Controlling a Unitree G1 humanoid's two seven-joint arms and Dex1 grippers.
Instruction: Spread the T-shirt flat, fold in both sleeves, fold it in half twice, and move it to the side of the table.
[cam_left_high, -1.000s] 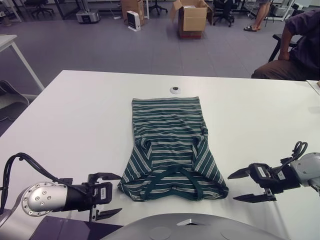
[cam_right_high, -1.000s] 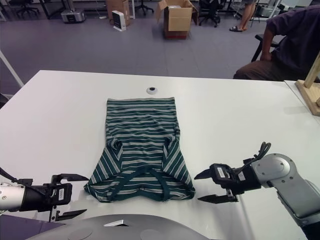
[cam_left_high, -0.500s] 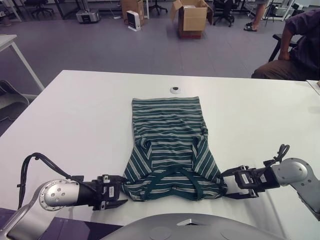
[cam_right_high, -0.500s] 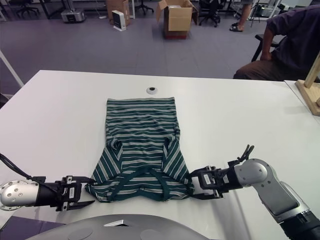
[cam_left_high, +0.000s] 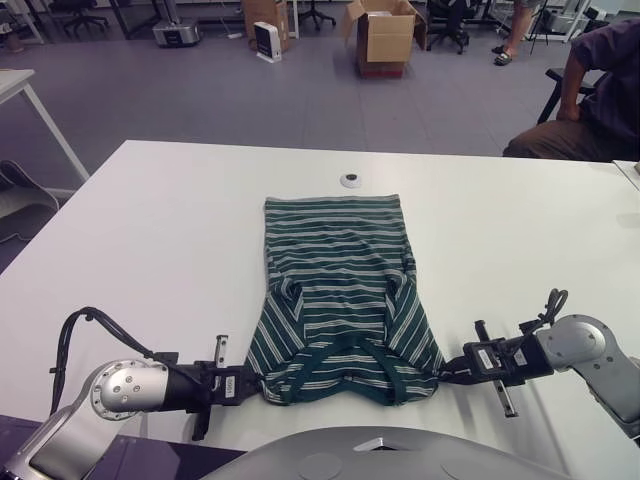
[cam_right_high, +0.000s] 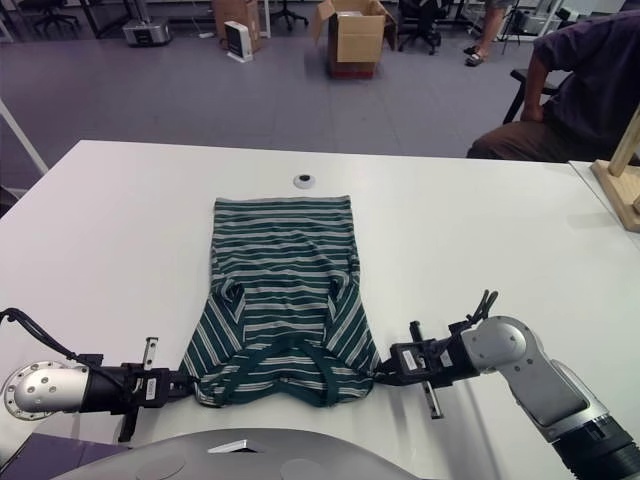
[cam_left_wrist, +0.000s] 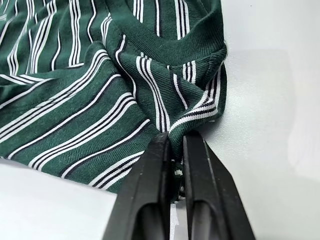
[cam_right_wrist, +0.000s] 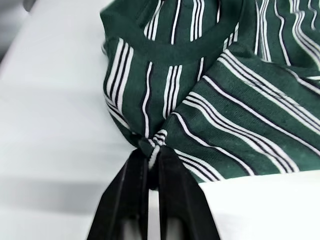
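Note:
The green T-shirt (cam_left_high: 340, 290) with white stripes lies lengthwise on the white table (cam_left_high: 150, 230), both sleeves folded in, collar end nearest me. My left gripper (cam_left_high: 258, 384) is shut on the shirt's near left corner; the left wrist view shows its black fingers (cam_left_wrist: 155, 190) pinching the bunched cloth (cam_left_wrist: 190, 120). My right gripper (cam_left_high: 442, 374) is shut on the near right corner, and its fingers (cam_right_wrist: 172, 195) clamp a fold of the T-shirt (cam_right_wrist: 210, 100) in the right wrist view. Both corners are drawn slightly inward.
A small round black-and-white object (cam_left_high: 349, 180) sits on the table just beyond the shirt's far edge. Wide bare tabletop lies left and right of the shirt. A wooden stand (cam_right_high: 622, 190) is at the table's right edge. Boxes and chairs stand on the floor behind.
Both grippers came in from open positions beside the shirt and shut on its two near corners. The near edge has bunched slightly at each corner.

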